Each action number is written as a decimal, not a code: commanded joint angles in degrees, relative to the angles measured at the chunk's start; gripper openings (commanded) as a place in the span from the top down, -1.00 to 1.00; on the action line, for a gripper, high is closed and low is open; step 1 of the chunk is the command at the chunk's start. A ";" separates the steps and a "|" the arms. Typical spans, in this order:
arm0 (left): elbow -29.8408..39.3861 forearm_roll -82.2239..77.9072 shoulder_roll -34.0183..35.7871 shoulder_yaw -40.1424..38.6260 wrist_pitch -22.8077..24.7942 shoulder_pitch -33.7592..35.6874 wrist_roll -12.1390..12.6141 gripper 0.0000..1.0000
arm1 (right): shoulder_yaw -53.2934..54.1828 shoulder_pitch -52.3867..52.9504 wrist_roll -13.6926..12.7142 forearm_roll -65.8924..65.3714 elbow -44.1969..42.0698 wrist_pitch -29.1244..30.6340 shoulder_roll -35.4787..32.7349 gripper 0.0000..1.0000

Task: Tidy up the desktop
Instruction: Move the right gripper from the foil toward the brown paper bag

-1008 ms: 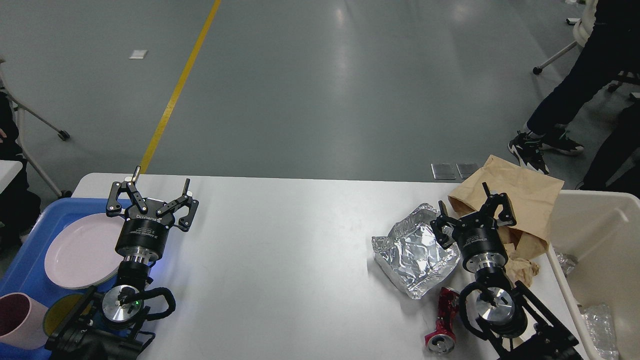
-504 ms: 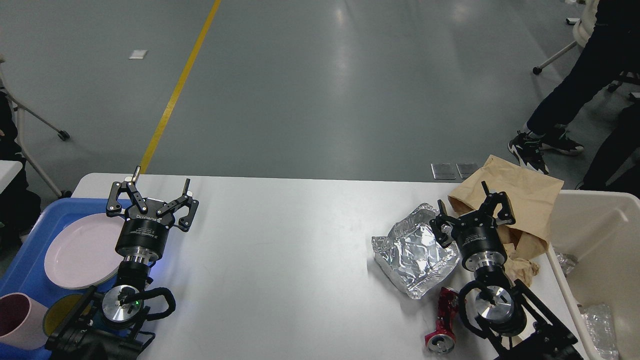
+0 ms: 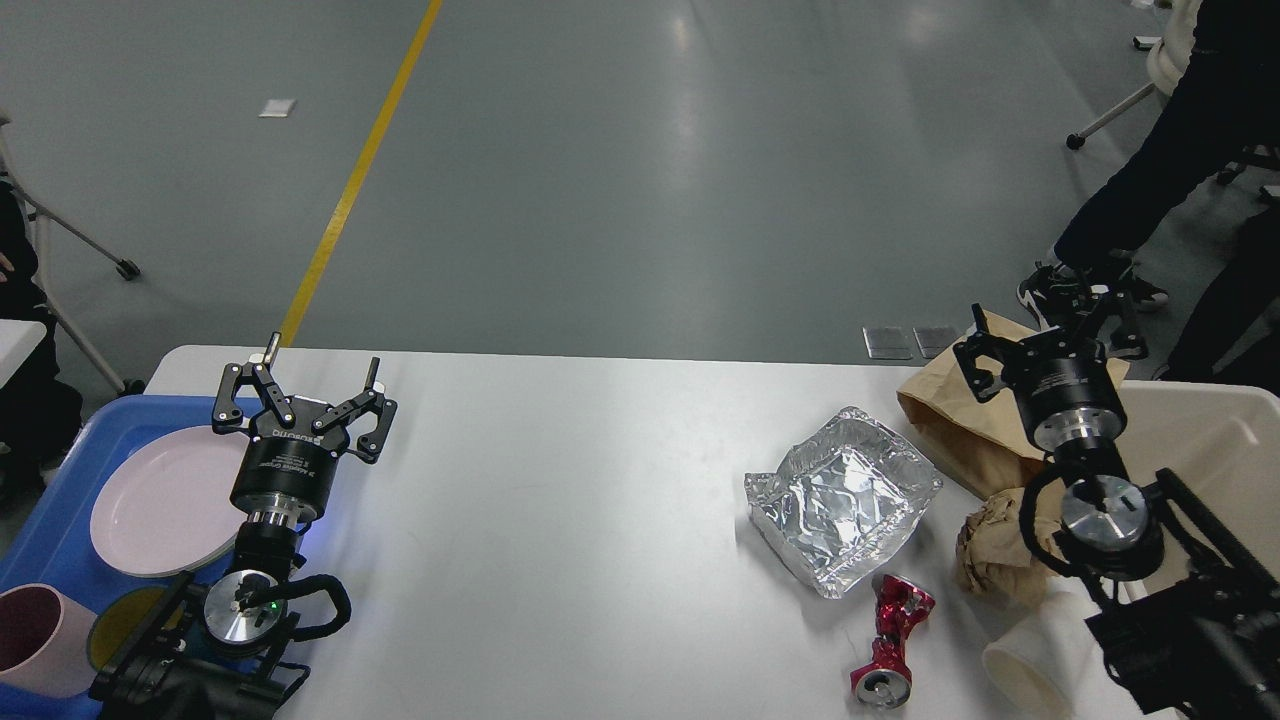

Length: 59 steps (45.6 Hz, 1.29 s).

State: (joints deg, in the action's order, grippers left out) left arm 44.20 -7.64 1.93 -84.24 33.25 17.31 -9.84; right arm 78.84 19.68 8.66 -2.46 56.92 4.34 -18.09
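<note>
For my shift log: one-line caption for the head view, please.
Both grippers open and empty over the desktop; foil tray, crushed red can, paper bag and cup await clearing.

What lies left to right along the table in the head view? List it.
Pink cup → pink plate → left gripper → foil tray → crushed red can → white paper cup

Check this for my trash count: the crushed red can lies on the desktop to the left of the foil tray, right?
Not quite. In the head view the crushed red can does lie on the desktop, but nearer the robot than the foil tray, off its near right corner, not to its left.
</note>
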 commanded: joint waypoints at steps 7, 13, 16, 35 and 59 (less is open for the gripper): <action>-0.08 0.00 0.00 0.04 0.15 0.00 0.00 -0.93 | 0.26 -1.66 -1.72 0.79 -2.08 0.85 -3.18 -1.00; 0.01 0.00 0.00 0.04 0.15 0.00 0.00 -0.93 | 0.09 -3.60 -1.63 0.79 -1.99 3.57 -3.45 -1.00; -0.08 0.00 0.00 0.04 0.15 0.00 0.00 -0.93 | 0.35 -3.68 -1.72 0.79 -1.90 4.89 -3.36 -1.00; -0.08 0.00 0.00 0.04 0.15 0.00 0.00 -0.93 | -3.78 -2.63 -1.98 0.53 -1.73 5.15 -3.53 -1.00; -0.08 0.00 0.00 0.04 0.15 0.00 0.00 -0.93 | -14.57 3.35 -6.47 -1.06 -1.37 5.15 -14.33 -1.00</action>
State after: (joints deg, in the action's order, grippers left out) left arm 44.16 -7.64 1.93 -84.21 33.40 17.31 -9.84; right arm 70.12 22.48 1.55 -3.76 55.05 8.12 -28.55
